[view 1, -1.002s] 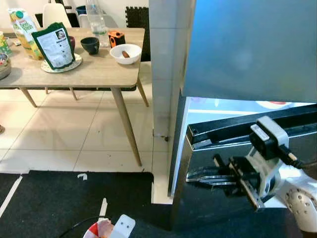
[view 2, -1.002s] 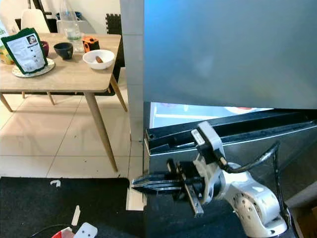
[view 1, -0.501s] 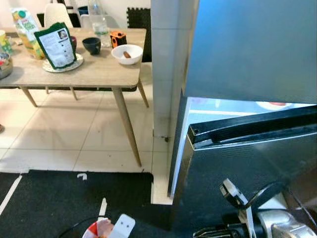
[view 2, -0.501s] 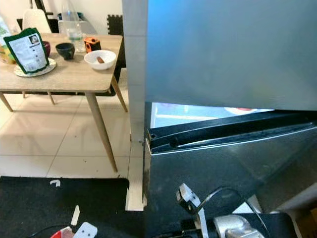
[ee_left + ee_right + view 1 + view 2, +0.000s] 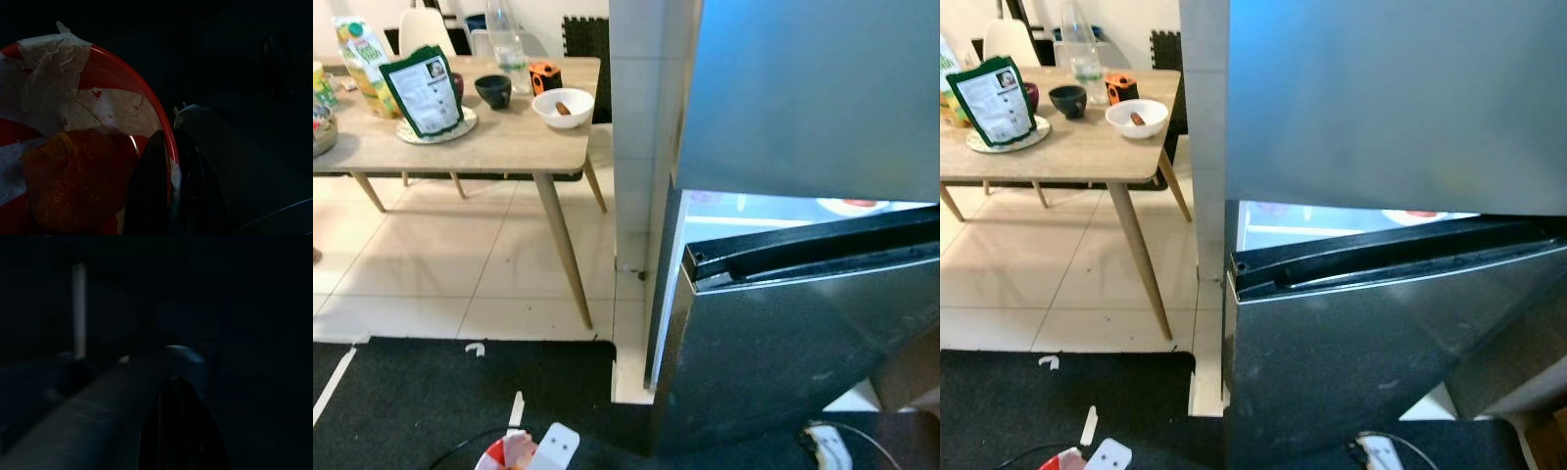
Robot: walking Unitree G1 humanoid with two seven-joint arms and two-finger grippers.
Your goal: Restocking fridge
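Fridge door ajar, left tool pinching a red bowl

Fridge (image 5: 803,98) is standing before us, its lower door (image 5: 793,343) swinging partly open and lit shelves showing behind the door's top edge. Low beside the fridge, over a dark mat (image 5: 431,392), our left tool (image 5: 168,191) is clenching the rim of a red bowl (image 5: 122,98), one finger inside and one outside; crumpled paper (image 5: 49,78) and an orange piece of food (image 5: 68,176) are lying in it. We are seeing our right tool (image 5: 178,431) in deep shade, and we cannot tell its state. Away from the fridge, a worktop (image 5: 499,142) is carrying a white bowl (image 5: 562,106), a dark cup (image 5: 492,89) and a green pouch (image 5: 419,90).
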